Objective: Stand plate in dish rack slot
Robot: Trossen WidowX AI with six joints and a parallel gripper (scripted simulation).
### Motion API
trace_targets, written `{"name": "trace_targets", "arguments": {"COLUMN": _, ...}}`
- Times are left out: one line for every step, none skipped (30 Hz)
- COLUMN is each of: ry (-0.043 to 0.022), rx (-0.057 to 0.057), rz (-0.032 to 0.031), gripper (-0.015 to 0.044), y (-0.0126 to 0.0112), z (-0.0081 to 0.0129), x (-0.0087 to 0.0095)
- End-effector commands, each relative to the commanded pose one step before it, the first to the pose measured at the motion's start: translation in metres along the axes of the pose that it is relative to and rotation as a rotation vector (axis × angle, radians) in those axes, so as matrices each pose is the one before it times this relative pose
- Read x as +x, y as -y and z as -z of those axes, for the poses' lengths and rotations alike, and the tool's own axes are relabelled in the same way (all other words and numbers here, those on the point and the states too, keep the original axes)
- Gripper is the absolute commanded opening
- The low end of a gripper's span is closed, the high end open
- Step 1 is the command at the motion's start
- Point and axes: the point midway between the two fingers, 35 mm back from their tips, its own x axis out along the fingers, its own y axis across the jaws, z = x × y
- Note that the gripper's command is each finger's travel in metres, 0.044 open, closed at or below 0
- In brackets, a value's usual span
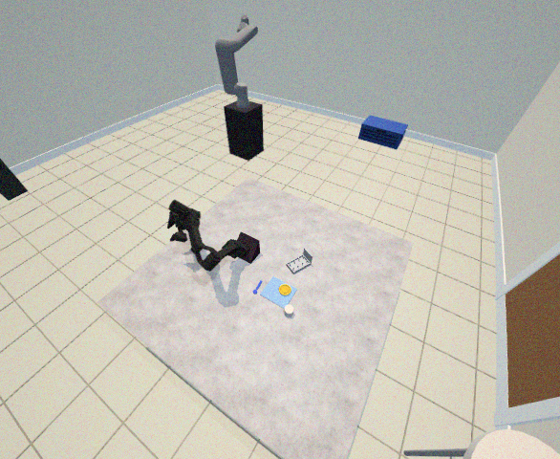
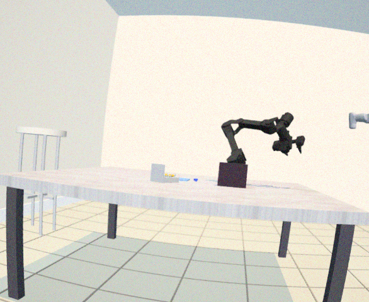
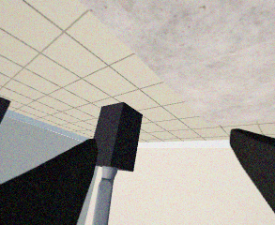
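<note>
1. The table [image 1: 319, 375] is seen from above as a pale marbled top; everything for the task lies on it, clustered right of its middle

2. The arm [image 1: 205, 251] is mounted on a dark base block [image 1: 248, 246] and is folded away from the work: from the base it reaches toward 9 o'clock in the top view, still inside the table's edge

3. The gripper [image 1: 177, 229] is held high above table level, and its fingers are spread wide with nothing between them; in the wrist view the tabletop, floor tiles, walls and a distant pedestal show past them

4. The dish rack [image 1: 300, 261] sits at about 3 o'clock from the base block, near it, with its raised end wall on the far side

5. The light blue mat [image 1: 271, 292] lies at roughly 5 o'clock from the base; the plate [image 1: 285, 289], small and yellow, rests flat on it, just beside the rack at the rack's 7 o'clock

6. The deciding relation is judged thus: the plate lies at about 4 o'clock from the gripper, well apart and on the opposite side of the base, so the arm would have to swing round before any descent

7. A white cup [image 1: 289, 309] stands at the plate's 6 o'clock and a blue utensil [image 1: 257, 287] at its 9 o'clock; both are near enough to be judged obstacles to a low approach
</note>
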Motion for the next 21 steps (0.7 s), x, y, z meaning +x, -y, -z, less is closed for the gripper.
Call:
{"name": "trace_targets", "arguments": {"ry": 0.00031, "rx": -0.0013, "rz": -0.00563, "gripper": 0.0400, "y": -0.00114, "z": -0.00010, "x": -0.00075}}
{"name": "trace_targets", "arguments": {"ry": 0.00104, "rx": -0.0039, "rz": -0.01687, "gripper": 0.0400, "y": -0.00342, "z": -0.00033, "x": -0.00227}}
{"name": "trace_targets", "arguments": {"ry": 0.00209, "rx": -0.0063, "rz": -0.02803, "gripper": 0.0400, "y": -0.00570, "z": -0.00063, "x": -0.00381}}
{"name": "trace_targets", "arguments": {"ry": 0.00311, "rx": -0.0075, "rz": -0.03372, "gripper": 0.0400, "y": -0.00691, "z": -0.00089, "x": -0.00461}}
{"name": "trace_targets", "arguments": {"ry": 0.00375, "rx": -0.0073, "rz": -0.03355, "gripper": 0.0400, "y": -0.00695, "z": -0.00104, "x": -0.00460}}
{"name": "trace_targets", "arguments": {"ry": 0.00439, "rx": -0.0072, "rz": -0.03337, "gripper": 0.0400, "y": -0.00699, "z": -0.00120, "x": -0.00458}}
{"name": "trace_targets", "arguments": {"ry": 0.00503, "rx": -0.0070, "rz": -0.03317, "gripper": 0.0400, "y": -0.00701, "z": -0.00136, "x": -0.00456}}
{"name": "trace_targets", "arguments": {"ry": 0.00567, "rx": -0.0068, "rz": -0.03296, "gripper": 0.0400, "y": -0.00704, "z": -0.00152, "x": -0.00454}}
{"name": "trace_targets", "arguments": {"ry": 0.00630, "rx": -0.0067, "rz": -0.03273, "gripper": 0.0400, "y": -0.00706, "z": -0.00168, "x": -0.00452}}
{"name": "trace_targets", "arguments": {"ry": 0.00693, "rx": -0.0065, "rz": -0.03248, "gripper": 0.0400, "y": -0.00708, "z": -0.00184, "x": -0.00450}}
{"name": "trace_targets", "arguments": {"ry": 0.00785, "rx": -0.0080, "rz": -0.03194, "gripper": 0.0400, "y": -0.00684, "z": -0.00221, "x": -0.00442}}
{"name": "trace_targets", "arguments": {"ry": 0.00855, "rx": -0.0078, "rz": -0.03171, "gripper": 0.0400, "y": -0.00686, "z": -0.00239, "x": -0.00440}}
{"name": "trace_targets", "arguments": {"ry": 0.00923, "rx": -0.0077, "rz": -0.03139, "gripper": 0.0400, "y": -0.00685, "z": -0.00256, "x": -0.00437}}
{"name": "trace_targets", "arguments": {"ry": 0.00990, "rx": -0.0075, "rz": -0.03105, "gripper": 0.0400, "y": -0.00684, "z": -0.00274, "x": -0.00434}}
{"name": "trace_targets", "arguments": {"ry": 0.01057, "rx": -0.0073, "rz": -0.03069, "gripper": 0.0400, "y": -0.00682, "z": -0.00292, "x": -0.00431}}
{"name": "trace_targets", "arguments": {"ry": 0.01123, "rx": -0.0072, "rz": -0.03031, "gripper": 0.0400, "y": -0.00680, "z": -0.00310, "x": -0.00428}}
{"name": "trace_targets", "arguments": {"ry": 0.01188, "rx": -0.0070, "rz": -0.02992, "gripper": 0.0400, "y": -0.00677, "z": -0.00328, "x": -0.00425}}
{"name": "trace_targets", "arguments": {"ry": 0.01252, "rx": -0.0068, "rz": -0.02950, "gripper": 0.0400, "y": -0.00674, "z": -0.00346, "x": -0.00421}}
{"name": "trace_targets", "arguments": {"ry": 0.01316, "rx": -0.0066, "rz": -0.02907, "gripper": 0.0400, "y": -0.00670, "z": -0.00364, "x": -0.00417}}
{"name": "trace_targets", "arguments": {"ry": 0.01378, "rx": -0.0065, "rz": -0.02862, "gripper": 0.0400, "y": -0.00665, "z": -0.00382, "x": -0.00414}}
{"name": "trace_targets", "arguments": {"ry": 0.01547, "rx": -0.0041, "rz": -0.03091, "gripper": 0.0400, "y": -0.00749, "z": -0.00458, "x": -0.00462}}
